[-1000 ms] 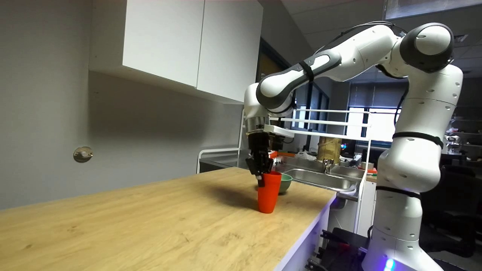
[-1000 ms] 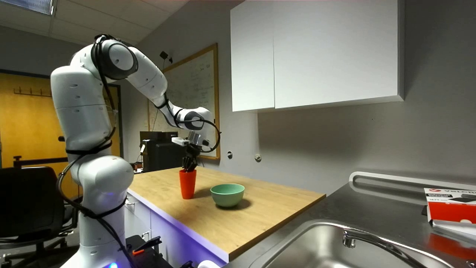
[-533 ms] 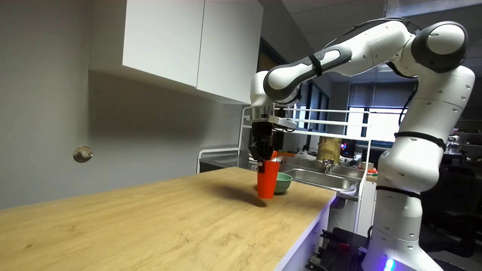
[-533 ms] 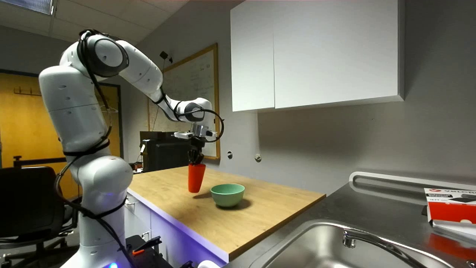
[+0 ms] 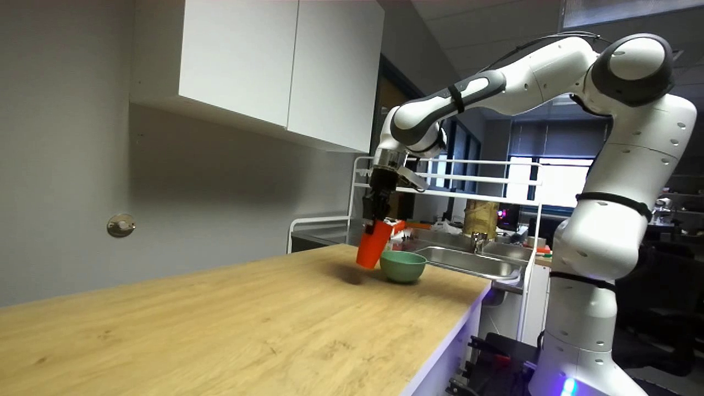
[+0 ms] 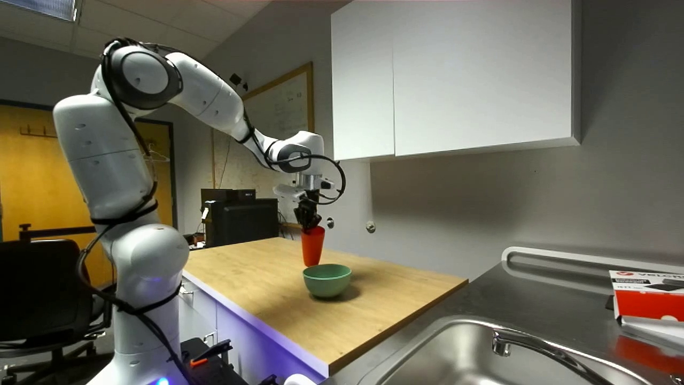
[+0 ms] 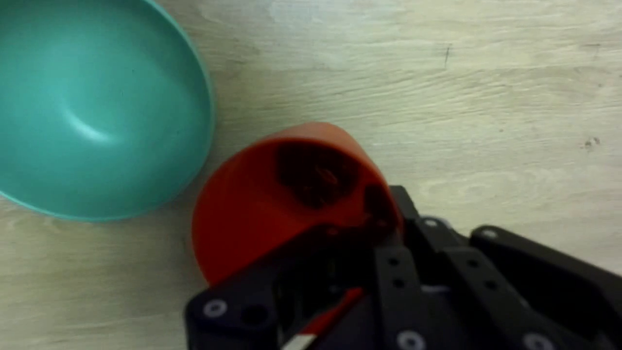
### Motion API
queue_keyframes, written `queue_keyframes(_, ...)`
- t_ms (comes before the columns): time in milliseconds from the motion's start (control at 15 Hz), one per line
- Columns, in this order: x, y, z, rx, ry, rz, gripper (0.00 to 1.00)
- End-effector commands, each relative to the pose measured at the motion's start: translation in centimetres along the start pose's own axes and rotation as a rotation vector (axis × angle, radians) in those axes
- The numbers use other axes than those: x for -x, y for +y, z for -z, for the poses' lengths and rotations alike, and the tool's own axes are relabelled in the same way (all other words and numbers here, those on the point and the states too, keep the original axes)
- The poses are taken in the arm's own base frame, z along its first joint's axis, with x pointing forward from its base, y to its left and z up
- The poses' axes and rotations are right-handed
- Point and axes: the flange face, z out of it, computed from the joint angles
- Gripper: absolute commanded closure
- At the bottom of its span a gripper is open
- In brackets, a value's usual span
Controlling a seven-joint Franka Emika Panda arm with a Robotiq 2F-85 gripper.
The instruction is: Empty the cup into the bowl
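My gripper [image 5: 372, 225] is shut on the rim of the red-orange cup [image 5: 373, 247], with one finger inside the cup and one outside. The cup hangs above the counter, tilted with its mouth leaning toward the bowl [image 5: 402, 268]. In an exterior view the cup [image 6: 312, 248] hangs just behind the green bowl [image 6: 327, 283]. In the wrist view the cup [image 7: 238, 204] is beside the bowl [image 7: 97, 170], apart from it, and the bowl's visible inside is bare. A dark patch shows deep in the cup; I cannot tell what it is.
The bowl stands on the wooden counter [image 5: 220, 324]. A metal sink [image 6: 459, 347] with a faucet [image 6: 545, 353] lies beyond the counter's end. A white rack [image 5: 467, 177] stands there, and a red and white box [image 6: 649, 299]. White cabinets [image 5: 236, 60] hang above.
The cup has been lifted off the counter and carried toward the wall, to beside the bowl. It has gone from nearly upright to tilted. The bowl has not moved.
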Motion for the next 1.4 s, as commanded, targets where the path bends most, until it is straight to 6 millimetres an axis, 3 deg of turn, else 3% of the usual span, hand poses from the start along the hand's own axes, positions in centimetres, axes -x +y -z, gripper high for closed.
queue_keyframes(0,-1.3,3.0,-0.6,-0.116,0.065,0.042,0.98)
queue_keyframes(267,-1.0,6.3,-1.3,-0.269,0.141,0.082,0.98)
queue_keyframes(1000,6.5,14.0,-2.3,-0.586,0.421,0.056,0.98)
queue_keyframes(1333,8.3,16.4,-3.4,-0.755,0.584,0.087,0.98)
